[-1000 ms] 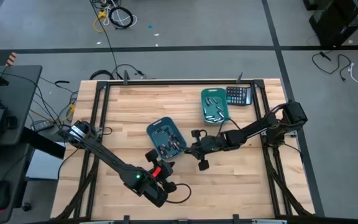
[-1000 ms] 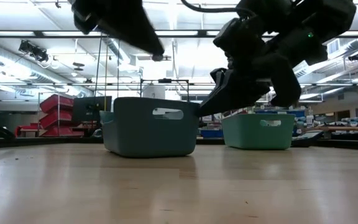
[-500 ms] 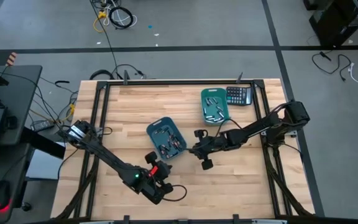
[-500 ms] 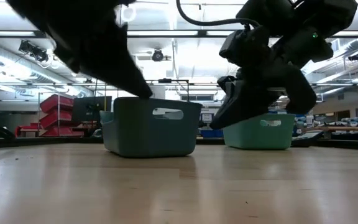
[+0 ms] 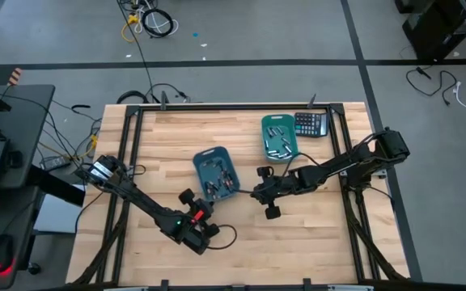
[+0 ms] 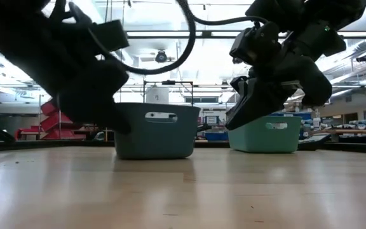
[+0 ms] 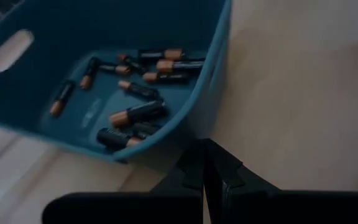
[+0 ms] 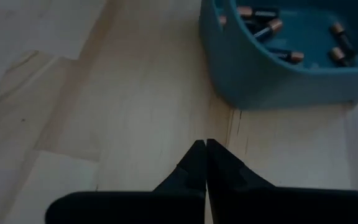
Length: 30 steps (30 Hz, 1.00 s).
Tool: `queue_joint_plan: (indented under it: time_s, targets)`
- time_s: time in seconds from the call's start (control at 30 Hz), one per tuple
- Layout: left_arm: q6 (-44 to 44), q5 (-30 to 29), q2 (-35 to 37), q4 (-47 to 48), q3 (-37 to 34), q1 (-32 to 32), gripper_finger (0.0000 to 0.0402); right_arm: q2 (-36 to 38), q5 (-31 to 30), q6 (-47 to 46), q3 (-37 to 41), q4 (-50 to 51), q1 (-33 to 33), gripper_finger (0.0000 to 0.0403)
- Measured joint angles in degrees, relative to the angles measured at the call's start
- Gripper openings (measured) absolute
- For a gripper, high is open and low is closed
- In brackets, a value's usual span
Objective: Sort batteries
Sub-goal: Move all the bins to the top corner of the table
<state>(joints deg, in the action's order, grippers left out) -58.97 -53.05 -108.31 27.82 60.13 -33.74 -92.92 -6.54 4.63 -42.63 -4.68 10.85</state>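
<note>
Teal plastic on pale butcher-block wood: two bins sit on the table (image 5: pixel 314 234), and both are loaded with batteries. Nearer the middle is the darker blue-teal bin (image 5: pixel 216 172), its floor scattered with dark, copper-tipped batteries (image 7: pixel 135 112), lying loose at all angles. Farther back stands the greener bin (image 5: pixel 279 137) with its own batch of cells (image 5: pixel 278 142) inside, and right beside it, at the table's far edge, lies a black calculator (image 5: pixel 311 124). Down comes the left gripper (image 5: pixel 191 199) by the near corner of the blue-teal bin, its fingers (image 7: pixel 194 163) pinched tight together with nothing between them; the wrist camera shows the tips right up against the bin's outer wall, though whether they actually touch it I can't say. Over on the other side, the right gripper (image 5: pixel 259 190) hovers above bare wood just beside the same bin, fingertips (image 8: pixel 199 158) pressed together too, carrying nothing. From table height the blue-teal bin (image 6: pixel 155 130) stands between the two dark arms, the greener one (image 6: pixel 264 133) behind the right arm. Not one battery is lying out on the tabletop in view; every cell I can see is inside a bin.
</note>
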Motion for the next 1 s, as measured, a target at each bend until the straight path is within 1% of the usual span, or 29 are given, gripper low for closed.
queue_joint_plan:
  time_s: [0.23, 0.3, 0.4, 0.53, 0.63, 0.77, 0.87, 1.0]
  targets:
    - [-4.7, -7.1, 0.0, 7.1, -0.4, 0.3, 0.0000, 0.0, -0.1, -1.1, 0.0, 0.2, 0.0, 0.0000]
    - [-5.5, -7.9, 0.0, 8.5, -0.4, 0.7, 0.0000, 0.0, -0.6, -1.1, 0.0, 0.2, 0.0, 0.0000]
    - [-6.0, -7.5, 0.0, 9.3, -0.4, 1.4, 0.0000, 0.0, -2.0, -1.2, 0.0, 0.7, 0.0, 0.0000]
    - [-6.2, -3.8, 0.0, 9.0, 0.6, 1.2, 0.0000, 0.0, -2.6, -1.7, 0.0, 2.5, 0.0, 0.0000]
    - [-6.0, -1.5, 0.0, 7.5, 1.9, 0.1, 0.0000, 0.0, -2.6, -2.0, 0.0, 3.8, 0.0, 0.0000]
    - [-4.1, -1.0, 0.0, 2.5, 2.7, -1.1, 0.0000, 0.1, -2.6, -2.4, 0.0, 4.2, 0.3, 0.0000]
    - [0.7, -1.2, 0.0, -3.9, 2.7, -0.9, 0.0000, 1.8, -2.7, -2.6, 0.0, 4.5, 1.1, 0.0000]
    - [10.1, -1.8, 0.0, -13.9, 2.1, 1.3, 0.0000, 5.7, -4.4, -2.2, 0.0, 6.3, 2.1, 0.0000]
